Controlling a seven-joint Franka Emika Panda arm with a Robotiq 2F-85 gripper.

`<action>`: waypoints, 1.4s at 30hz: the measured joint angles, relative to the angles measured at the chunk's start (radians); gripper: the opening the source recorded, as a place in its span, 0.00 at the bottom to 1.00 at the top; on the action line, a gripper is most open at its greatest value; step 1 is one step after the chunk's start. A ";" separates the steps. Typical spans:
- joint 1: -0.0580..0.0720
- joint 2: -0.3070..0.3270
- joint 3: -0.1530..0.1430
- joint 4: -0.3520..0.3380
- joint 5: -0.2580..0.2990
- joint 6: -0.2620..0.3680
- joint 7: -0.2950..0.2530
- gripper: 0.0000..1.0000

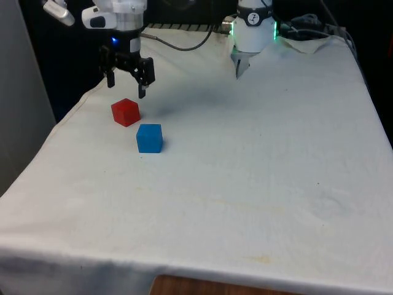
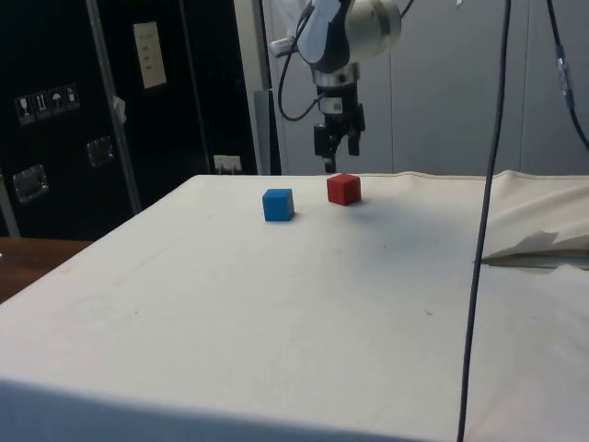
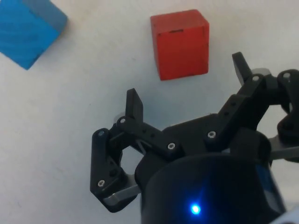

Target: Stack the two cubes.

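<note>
Two cubes sit apart on the desk (image 1: 258, 184), upper left of the front view: red cube (image 1: 125, 112) and blue cube (image 1: 149, 137). Jaws spread and empty, the gripper (image 1: 126, 85) hangs above the red one, probably lining up to grasp it.

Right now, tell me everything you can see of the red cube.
The red cube is a small solid block, evenly red with a matte finish and crisp edges; the wrist view shows a faint dark mark near one top edge. It sits flat on the white cloth, near the front view's left edge of the table, turned slightly askew. Nothing touches it: the blue cube lies apart on the cloth, and the open gripper hangs above, clear of it.
</note>
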 measured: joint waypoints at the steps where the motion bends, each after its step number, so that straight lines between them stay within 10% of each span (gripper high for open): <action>1: -0.002 0.012 -0.002 0.005 0.007 0.005 0.000 1.00; 35: -0.018 0.167 -0.003 0.059 0.233 0.067 -0.050 1.00; 42: -0.018 0.171 -0.003 0.061 0.244 0.067 -0.050 0.17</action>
